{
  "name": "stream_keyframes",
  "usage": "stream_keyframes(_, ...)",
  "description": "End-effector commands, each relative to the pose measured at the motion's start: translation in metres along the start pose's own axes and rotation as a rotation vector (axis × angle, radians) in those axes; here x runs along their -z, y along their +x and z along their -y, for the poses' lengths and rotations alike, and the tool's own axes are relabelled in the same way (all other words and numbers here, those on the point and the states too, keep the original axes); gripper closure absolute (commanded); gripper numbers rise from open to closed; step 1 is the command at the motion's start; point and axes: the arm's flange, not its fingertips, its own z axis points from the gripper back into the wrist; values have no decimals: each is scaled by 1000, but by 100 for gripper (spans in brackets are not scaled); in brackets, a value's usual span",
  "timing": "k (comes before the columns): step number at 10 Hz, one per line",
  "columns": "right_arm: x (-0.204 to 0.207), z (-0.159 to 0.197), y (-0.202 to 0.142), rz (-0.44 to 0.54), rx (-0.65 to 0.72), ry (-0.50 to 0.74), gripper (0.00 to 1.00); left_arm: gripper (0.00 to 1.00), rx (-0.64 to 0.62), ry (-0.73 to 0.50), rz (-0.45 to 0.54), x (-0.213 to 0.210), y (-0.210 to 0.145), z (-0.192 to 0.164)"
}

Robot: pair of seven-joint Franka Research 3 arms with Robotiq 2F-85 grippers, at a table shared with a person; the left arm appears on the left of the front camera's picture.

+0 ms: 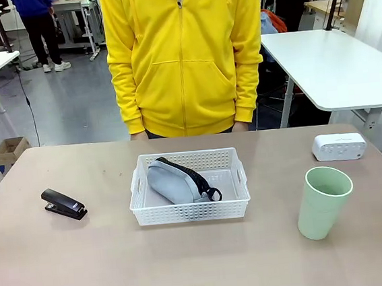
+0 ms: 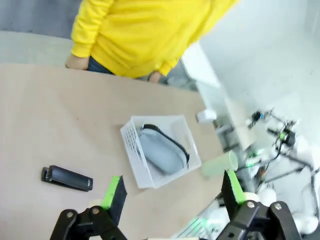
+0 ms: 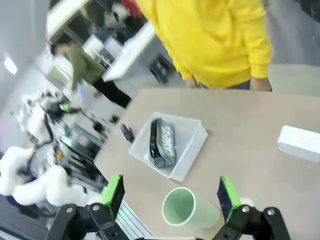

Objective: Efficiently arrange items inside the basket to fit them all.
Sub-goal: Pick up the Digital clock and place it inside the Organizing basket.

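The table (image 1: 87, 261) has a plain pale brown top, matte, with a few small dark specks. Near its middle sits the white basket (image 1: 191, 214), long side facing the robot. The grey pouch (image 1: 171, 182) lies inside it, from the left part to past the middle, zipper edge tilted up; only the far right part of the basket floor is bare.

The other items are all outside the basket, on the table. The black stapler (image 1: 63, 203) lies well to the left. The pale green cup (image 1: 323, 201) stands upright to the right, nearer the robot. The small white box (image 1: 339, 146) rests beyond the cup, close to the right edge.

A person in a yellow hoodie (image 1: 182, 56) stands at the far side, hands down at the table's edge.

The left gripper (image 2: 172, 192) hangs high above the table, jaws wide apart and holding nothing. The right gripper (image 3: 171, 192) is likewise spread wide and empty, above the cup.

The room behind has a grey floor, white work tables (image 1: 332, 62) and a cardboard box (image 1: 9, 150) on the floor at left.
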Motion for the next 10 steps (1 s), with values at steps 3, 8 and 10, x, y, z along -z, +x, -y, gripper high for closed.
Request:
stream_keyframes(3,-52,75,-74,190,207,59,0,0,-250,-124,149,-31,-27,-92)
stream_keyframes(8,-74,105,-66,179,287,32,0,0,-322,-126,177,-29,-31,-110)
stream_keyframes(10,-74,105,-66,179,287,32,0,0,-322,-126,177,-29,-31,-110)
